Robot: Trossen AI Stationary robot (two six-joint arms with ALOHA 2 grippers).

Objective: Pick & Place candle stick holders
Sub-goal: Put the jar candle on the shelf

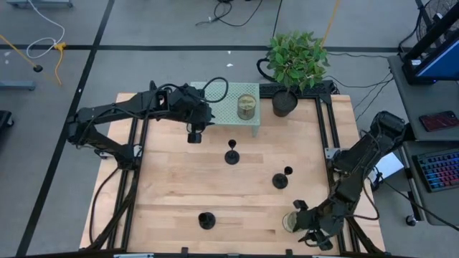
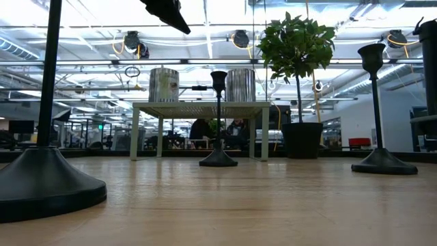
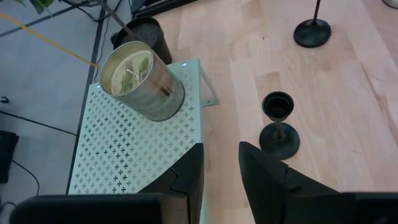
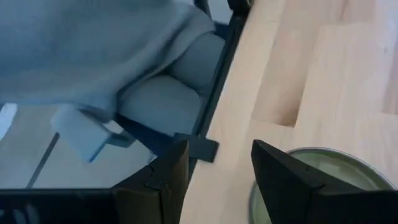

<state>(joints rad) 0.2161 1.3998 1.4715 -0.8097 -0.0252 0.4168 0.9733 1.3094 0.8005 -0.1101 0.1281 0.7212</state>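
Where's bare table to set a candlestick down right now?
The left side of the table is bare, between the left frame rail and the near candlestick. The strip between the middle candlestick and the right one is narrower. The far edge is crowded: perforated stand, tin, plant pot.

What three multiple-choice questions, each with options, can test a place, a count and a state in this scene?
1. Where does the metal tin stand?
A. on the pale perforated stand
B. on the floor
C. inside the plant pot

2. How many black candle stick holders stand on the wooden table?
A. one
B. three
C. five

3. How are the left gripper's fingers?
A. shut on a holder
B. shut on the tin
C. apart, holding nothing

Key: 1 A, the tin sits on the stand's top. 2 B, the high view shows three. 3 C, bare wood shows between the fingers.
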